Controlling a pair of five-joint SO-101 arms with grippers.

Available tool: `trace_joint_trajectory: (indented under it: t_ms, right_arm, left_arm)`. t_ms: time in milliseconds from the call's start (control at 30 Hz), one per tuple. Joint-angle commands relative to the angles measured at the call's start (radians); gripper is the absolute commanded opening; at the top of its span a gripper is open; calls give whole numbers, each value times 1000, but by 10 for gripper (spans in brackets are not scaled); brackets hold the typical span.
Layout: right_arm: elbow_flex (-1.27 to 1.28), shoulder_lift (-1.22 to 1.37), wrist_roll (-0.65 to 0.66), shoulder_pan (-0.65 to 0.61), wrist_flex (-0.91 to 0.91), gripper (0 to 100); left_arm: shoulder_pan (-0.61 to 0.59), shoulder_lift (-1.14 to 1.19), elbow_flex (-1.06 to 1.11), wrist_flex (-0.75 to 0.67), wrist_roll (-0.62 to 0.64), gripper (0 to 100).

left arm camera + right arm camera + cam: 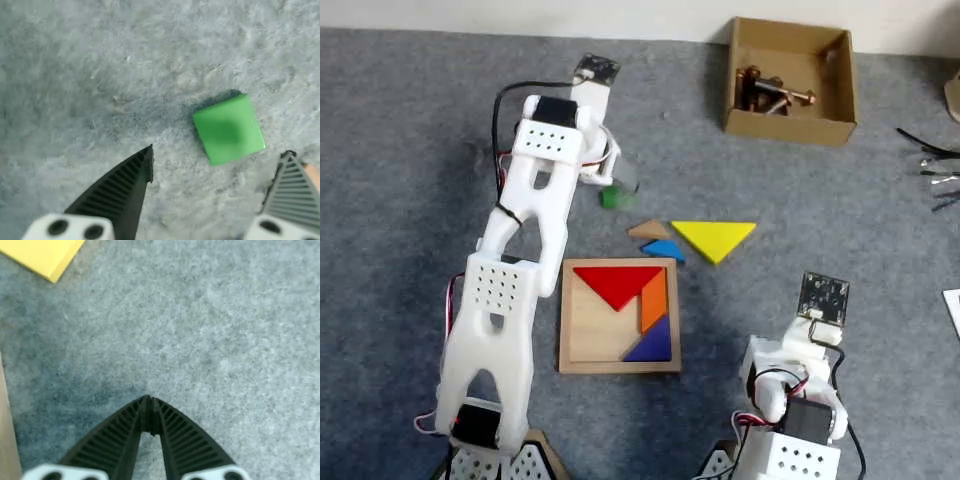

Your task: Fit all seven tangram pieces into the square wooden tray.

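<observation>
The square wooden tray (565,330) lies mid-table holding a red triangle (617,284), an orange piece (653,302) and a purple triangle (652,344). Behind it lie a tan triangle (648,229), a blue piece (662,249) and a large yellow triangle (713,238). A green square (611,197) lies left of them, seen close in the left wrist view (229,128). My left gripper (217,156) hangs open just above the green square, fingers apart on either side of it. My right gripper (150,405) is shut and empty over the carpet near the front right; a corner of the yellow triangle (42,257) lies beyond it.
A cardboard box (788,80) with metal parts stands at the back right. Cables (932,160) lie at the right edge. The whole table is grey carpet, with open room to the right of the tray.
</observation>
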Motion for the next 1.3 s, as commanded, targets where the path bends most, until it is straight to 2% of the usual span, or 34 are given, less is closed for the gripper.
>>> trace_joint_trajectory:
  t_ms: [0,233,767,833,967,1267]
  right_arm:
    - [113,-12,-9,12,-27,5]
    - [113,-12,-9,13,-27,5]
    - [113,-12,-9,13,-27,5]
    - [113,-12,-9,13,-27,5]
    - [113,-12,-9,13,-27,5]
    - [113,-12,-9,15,-27,5]
  left_arm:
    - [12,-22,-8,-21,126,348]
    - [25,36,-25,-37,213,348]
    - [27,130,-111,-40,206,347]
    - [24,130,-108,-40,184,322]
    - [24,130,-110,-40,143,187]
    - [21,130,-107,-34,132,175]
